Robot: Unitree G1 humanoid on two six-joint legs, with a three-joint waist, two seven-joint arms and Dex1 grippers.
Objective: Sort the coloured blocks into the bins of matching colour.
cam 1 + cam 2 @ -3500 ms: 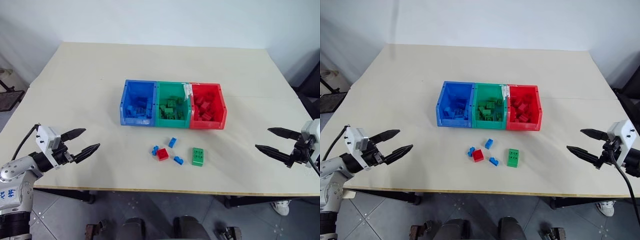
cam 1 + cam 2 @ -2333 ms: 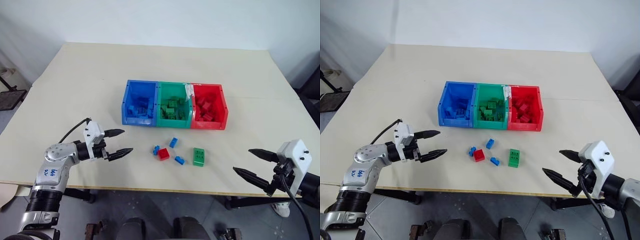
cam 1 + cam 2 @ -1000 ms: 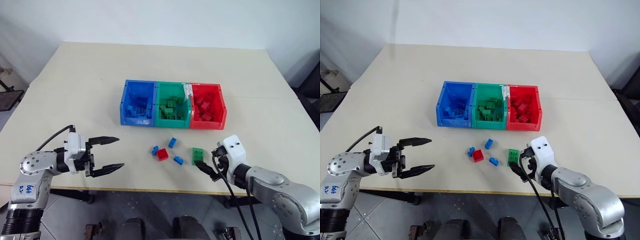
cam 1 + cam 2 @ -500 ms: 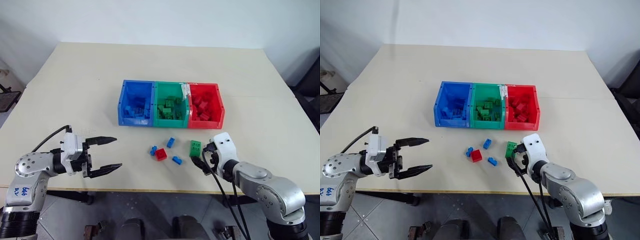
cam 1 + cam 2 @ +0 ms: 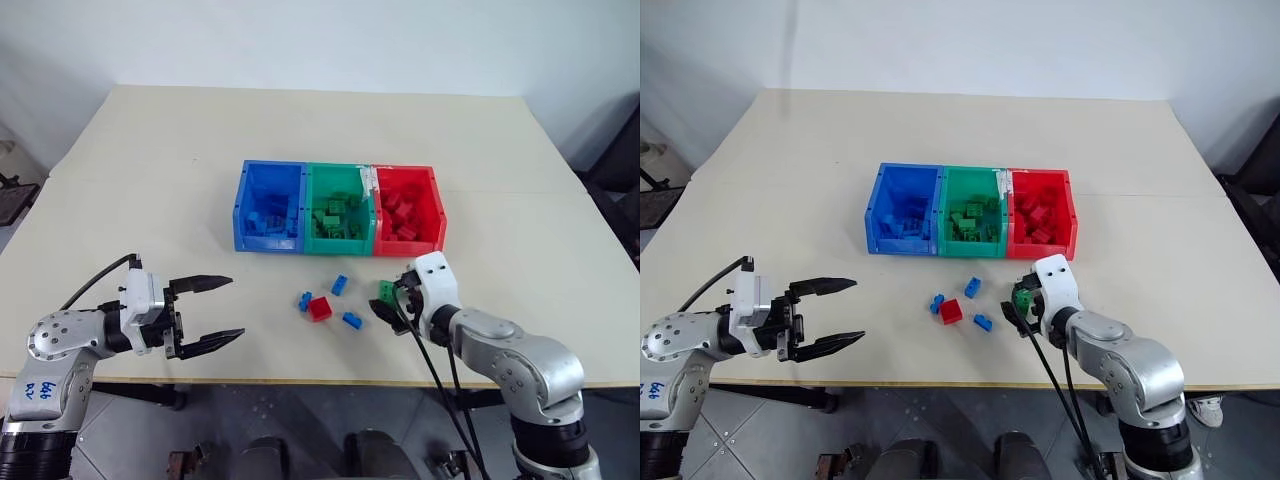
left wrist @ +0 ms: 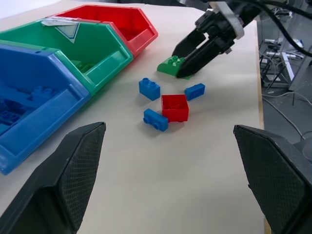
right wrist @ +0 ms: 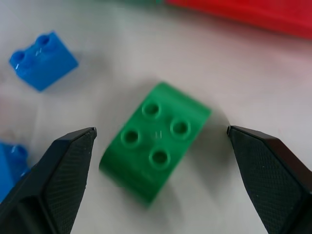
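Sitting scene: pale beige table [image 5: 180,160] with a white wall behind it, grey tiled floor showing past the near edge
Right gripper [image 5: 389,307]: down at the table, jaws spread wide with the green brick [image 7: 156,141] sitting right between the fingertips; neither finger [image 7: 61,180] looks like it's touching it in the right wrist view, so no pinch
Green brick: lying on the table studs up, turned a bit crooked to the fingers, just in front of the red bin [image 5: 409,208]
Left gripper [image 5: 218,310]: off near the table's front edge, jaws spread wide with nothing between them, well apart from all the bricks
Loose bricks: red brick [image 5: 319,309] and three little blue bricks [image 5: 339,284] clustered on the table between the two grippers, much nearer the right one's jaws
Bins: blue bin [image 5: 268,204], green bin [image 5: 340,205] and red one joined in a row mid-table, beyond the right jaws, each already has bricks of its own colour inside
Room: dark stand legs and cables off the table's right side in the left wrist view
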